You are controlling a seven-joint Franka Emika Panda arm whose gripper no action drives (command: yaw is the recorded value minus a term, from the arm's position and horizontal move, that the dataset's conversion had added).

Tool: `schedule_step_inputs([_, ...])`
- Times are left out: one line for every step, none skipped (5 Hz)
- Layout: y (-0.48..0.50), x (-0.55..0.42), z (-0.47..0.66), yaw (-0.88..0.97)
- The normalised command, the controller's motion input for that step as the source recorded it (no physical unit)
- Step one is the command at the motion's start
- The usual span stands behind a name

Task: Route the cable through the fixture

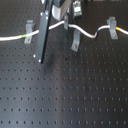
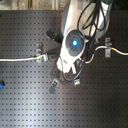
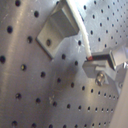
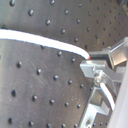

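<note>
Surface [image 1: 75,95]: black perforated board filling both exterior views; everything stands on it.

My arm [image 2: 75,37]: white body with a glowing blue ring, hanging over the middle of the second exterior view and hiding what lies beneath.

Cable [image 1: 92,33]: long white cord running across the far part of the surface from the first exterior view's left to its right. A green-yellow band [image 1: 24,36] sits near the left clip, a yellow band [image 1: 118,29] just past the right clip.

Fixture: three small grey clips. Only the right clip [image 1: 112,25] carries the cable, which lies in front of the left clip; the middle clip [image 1: 75,41] stands nearer, and the cable arcs behind it, not through it as far as I can tell.

Pincer [image 3: 92,61]: my fingers are closed on the cable. In both wrist views the cord ends at the fingertip and passes between the pads.

Handling, my judgement: light, soft and limp; it sags and bows wherever it is unsupported. Smooth sheath, so likely to slide through a loose pinch. Not fragile, but tugging could pop it out of the right clip.

Where to hold, my judgement: on the free span close to the middle clip, so only a short, controllable length leads into the slot.
</note>
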Motion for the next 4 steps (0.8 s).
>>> schedule_step_inputs([0.297, -0.073, -0.01, 0.03])
schedule_step_inputs([0.189, -0.015, 0.43, 0.00])
schedule_step_inputs([0.044, 0.023, 0.20, 0.00])
schedule_step_inputs([-0.016, -0.010, 0.00, 0.00])
